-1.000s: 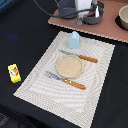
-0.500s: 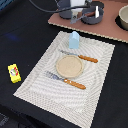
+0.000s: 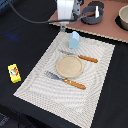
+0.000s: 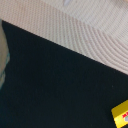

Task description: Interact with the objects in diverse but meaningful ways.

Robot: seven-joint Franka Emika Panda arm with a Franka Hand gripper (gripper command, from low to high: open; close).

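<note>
The pale blue carton [image 3: 74, 40] stands upright at the far edge of the striped placemat [image 3: 95, 95]. The yellow packet with a red mark [image 3: 14, 73] lies on the black cloth at the exterior view's left, and it also shows in the wrist view [image 4: 120, 114]. The grey long-handled frying pan [image 3: 93, 13] sits on the brown board at the back. My gripper [image 3: 63, 26] hangs above the placemat's far corner, just beside the carton toward the exterior view's left and apart from it. Its jaws are wide open. The sausage and the fish are out of view.
A round wooden plate [image 3: 69, 66] lies mid-mat, with an orange-handled knife [image 3: 81, 56] behind it and an orange-handled fork [image 3: 65, 80] in front. A pale bowl [image 3: 123, 17] stands at the back right. Black cloth [image 4: 60, 85] surrounds the mat.
</note>
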